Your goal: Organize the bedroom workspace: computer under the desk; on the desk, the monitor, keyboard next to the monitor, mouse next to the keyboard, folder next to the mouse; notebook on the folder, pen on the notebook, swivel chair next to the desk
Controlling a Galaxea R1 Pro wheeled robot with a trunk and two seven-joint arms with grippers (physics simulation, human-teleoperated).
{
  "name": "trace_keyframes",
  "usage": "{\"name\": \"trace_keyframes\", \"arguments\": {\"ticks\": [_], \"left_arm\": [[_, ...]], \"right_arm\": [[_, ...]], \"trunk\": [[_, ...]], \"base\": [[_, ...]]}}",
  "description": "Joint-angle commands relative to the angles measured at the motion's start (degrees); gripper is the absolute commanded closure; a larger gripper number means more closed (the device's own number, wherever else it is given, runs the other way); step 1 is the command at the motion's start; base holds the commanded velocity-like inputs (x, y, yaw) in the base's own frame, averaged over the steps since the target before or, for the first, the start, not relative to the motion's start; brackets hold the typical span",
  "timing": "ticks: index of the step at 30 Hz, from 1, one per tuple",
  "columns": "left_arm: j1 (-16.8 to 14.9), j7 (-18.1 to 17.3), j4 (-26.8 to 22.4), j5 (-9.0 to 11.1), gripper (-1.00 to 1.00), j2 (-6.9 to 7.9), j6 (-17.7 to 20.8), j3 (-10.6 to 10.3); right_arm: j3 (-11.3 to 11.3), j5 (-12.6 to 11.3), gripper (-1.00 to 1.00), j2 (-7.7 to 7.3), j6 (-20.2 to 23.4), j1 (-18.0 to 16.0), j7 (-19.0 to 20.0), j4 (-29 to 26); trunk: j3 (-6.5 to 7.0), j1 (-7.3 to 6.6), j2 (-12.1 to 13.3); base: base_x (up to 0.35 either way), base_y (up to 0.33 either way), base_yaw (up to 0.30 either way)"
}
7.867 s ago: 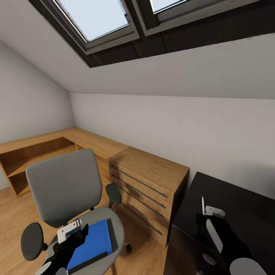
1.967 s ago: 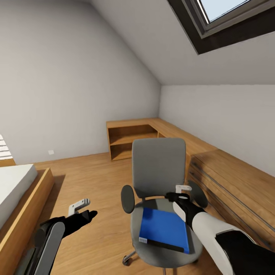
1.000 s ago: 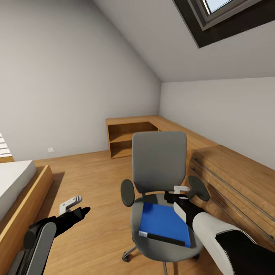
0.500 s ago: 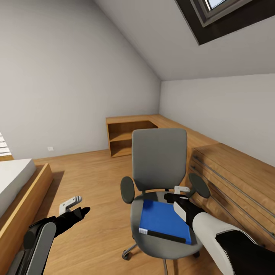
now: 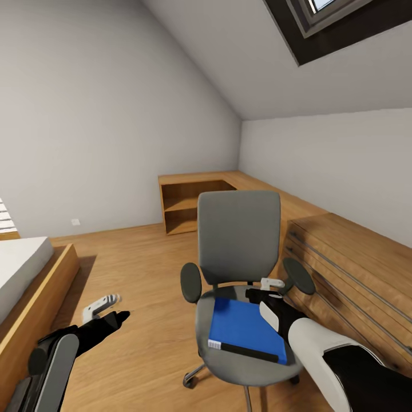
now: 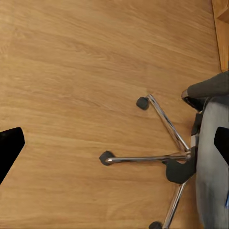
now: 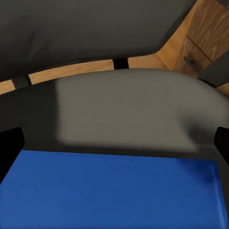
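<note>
- Arms frame the bottom of the head view: the right forearm, white and black, reaches in from the lower right, and the left arm, black with a grey link, comes in from the lower left.
- Right end effector [image 5: 264, 289] hangs over the back edge of the blue folder [image 5: 246, 331], near the rear of the seat; in its wrist view the two dark fingertips [image 7: 10, 151] sit wide apart at the picture's edges with nothing between them, so it is released.
- Left end effector [image 5: 105, 307] is held out over the bare wooden floor [image 5: 143, 297], well apart from the chair; its wrist view also shows the fingertips [image 6: 9, 148] spread far apart, gripping nothing.
- Folder lies flat on the grey seat of the swivel chair [image 5: 239, 240], its black spine edge and small white label toward the robot; the right wrist view shows its blue cover [image 7: 114, 191] with the grey seat behind it.
- Chair stands upright with its back facing away from the robot, round black armrests on each side; the left wrist view shows its chrome star base [image 6: 162, 157] and black casters on the floor.
- Wooden dresser [image 5: 355, 274] with long drawer handles stands just beside the chair on the right.
- Bed [image 5: 23, 274] with a wooden frame lies at the left edge.
- Low wooden shelf unit [image 5: 194, 203] runs along the far walls, under a sloped ceiling with a skylight [image 5: 343, 23].
</note>
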Motion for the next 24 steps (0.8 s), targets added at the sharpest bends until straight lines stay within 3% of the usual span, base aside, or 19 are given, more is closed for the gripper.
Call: {"name": "trace_keyframes", "arguments": {"ticks": [1, 11, 20, 24], "left_arm": [[0.0, 0.5, 0.0, 0.8, -1.00, -0.01, 0.2, 0.3], [0.0, 0.4, 0.0, 0.8, -1.00, -0.01, 0.2, 0.8], [0.0, 0.4, -0.1, 0.8, -1.00, -0.01, 0.1, 0.9], [0.0, 0.5, -0.2, 0.8, -1.00, -0.01, 0.1, 2.6]], "right_arm": [[0.5, -0.4, -1.00, -0.02, 0.4, 0.0, -0.3, -0.1], [0.5, -0.3, -1.00, -0.03, 0.4, 0.0, -0.3, -0.1], [0.5, -0.3, -1.00, -0.03, 0.4, 0.0, -0.3, -0.1], [0.5, -0.3, -1.00, -0.09, 0.4, 0.0, -0.3, -0.1]], "trunk": [[-0.06, -0.01, 0.0], [-0.06, -0.01, 0.0], [-0.06, -0.01, 0.0], [-0.06, -0.01, 0.0]], "base": [[0.000, 0.000, 0.000], [0.063, 0.049, 0.000], [0.252, 0.001, 0.000], [0.191, 0.000, 0.000]]}}
